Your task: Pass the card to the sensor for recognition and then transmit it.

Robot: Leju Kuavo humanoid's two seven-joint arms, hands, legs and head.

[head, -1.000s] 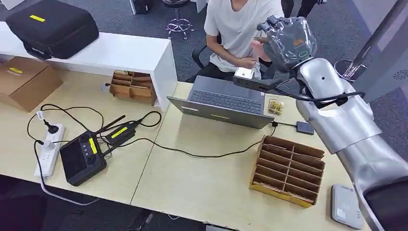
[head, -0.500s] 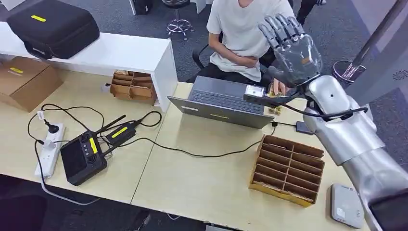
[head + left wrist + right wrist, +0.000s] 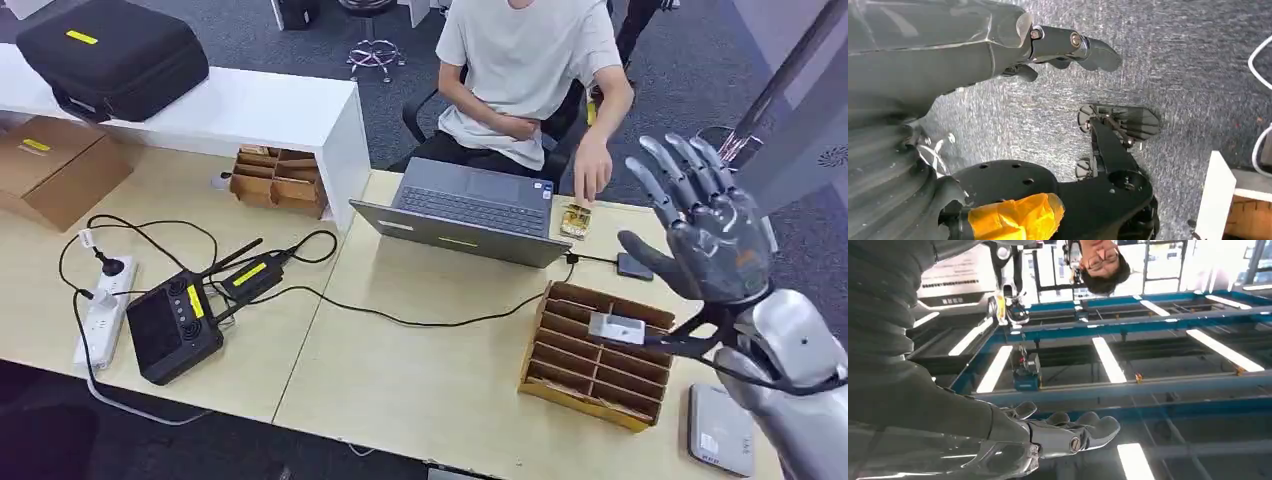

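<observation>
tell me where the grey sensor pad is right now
In the head view, the grey sensor pad lies at the table's near right corner, just right of the cardboard divider tray, below the right hand.

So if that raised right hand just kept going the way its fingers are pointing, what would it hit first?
Probably nothing nearby. The right hand is open, fingers pointing up and away over the table. The right wrist view shows only ceiling beams and lights beyond the fingertips, far off. The person sits off to one side, though depth is unclear.

table (image 3: 420,390) — laptop (image 3: 470,212), organizer (image 3: 598,352)
</observation>
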